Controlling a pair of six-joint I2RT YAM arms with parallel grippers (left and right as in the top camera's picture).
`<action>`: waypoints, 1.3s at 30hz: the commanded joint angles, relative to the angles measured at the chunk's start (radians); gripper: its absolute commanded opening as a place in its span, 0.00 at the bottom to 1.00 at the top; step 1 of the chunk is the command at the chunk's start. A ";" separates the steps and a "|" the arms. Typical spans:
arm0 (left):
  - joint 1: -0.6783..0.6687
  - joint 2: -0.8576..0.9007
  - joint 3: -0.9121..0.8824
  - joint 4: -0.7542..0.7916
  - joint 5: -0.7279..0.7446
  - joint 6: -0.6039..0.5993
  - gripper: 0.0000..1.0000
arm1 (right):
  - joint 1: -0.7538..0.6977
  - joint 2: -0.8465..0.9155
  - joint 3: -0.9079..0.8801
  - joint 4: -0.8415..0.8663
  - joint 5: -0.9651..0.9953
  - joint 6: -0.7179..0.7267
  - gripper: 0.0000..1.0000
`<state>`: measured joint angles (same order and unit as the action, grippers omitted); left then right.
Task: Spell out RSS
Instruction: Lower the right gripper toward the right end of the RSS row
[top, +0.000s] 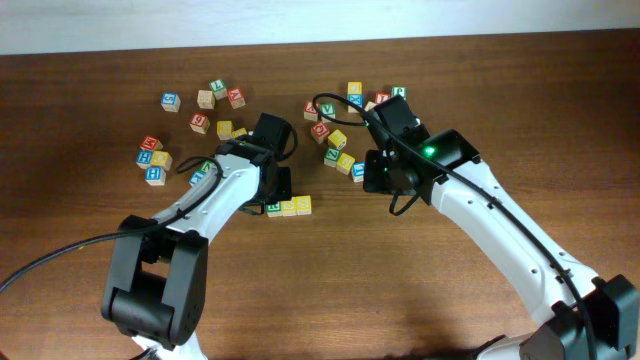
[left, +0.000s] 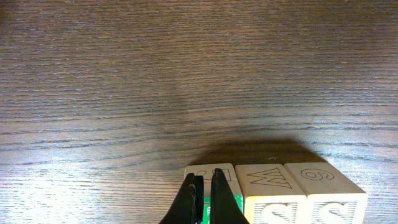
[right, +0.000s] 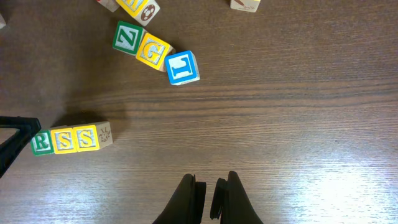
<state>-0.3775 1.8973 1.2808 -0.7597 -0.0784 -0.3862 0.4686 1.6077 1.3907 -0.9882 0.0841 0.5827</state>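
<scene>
Wooden table (right: 298, 124), green Z cube (right: 127, 37), yellow cube (right: 153, 50), perhaps G, blue L cube (right: 182, 67)

Even bright light, soft shadows, faint wood sheen, near pincer tips blurred

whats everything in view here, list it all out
RSS row: three cubes, green R and two yellow S, touching side by side, mid-table
left loose cubes: roughly a dozen, red, blue, yellow, green, tan, scattered left of the row
right loose cubes: roughly a dozen, same mix, scattered right of the row, some by the right arm
table: one, dark brown wood, under everything
arms: two, white and black, reaching in from the near edge
left tool: one, black, shut, at the row's R end
right tool: one, black, shut, over bare table
</scene>
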 joint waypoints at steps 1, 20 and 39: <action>0.001 0.006 -0.004 -0.001 0.011 -0.010 0.00 | -0.004 0.005 0.000 0.001 -0.002 -0.003 0.04; 0.112 0.006 0.130 -0.150 -0.011 -0.124 0.00 | -0.004 0.005 0.000 0.005 -0.002 -0.003 0.05; 0.137 0.008 0.010 -0.128 0.136 -0.125 0.00 | -0.003 0.331 0.000 0.283 -0.330 -0.025 0.04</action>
<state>-0.2409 1.8984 1.3014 -0.9054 0.0204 -0.4957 0.4686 1.9308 1.3895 -0.7216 -0.1890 0.5648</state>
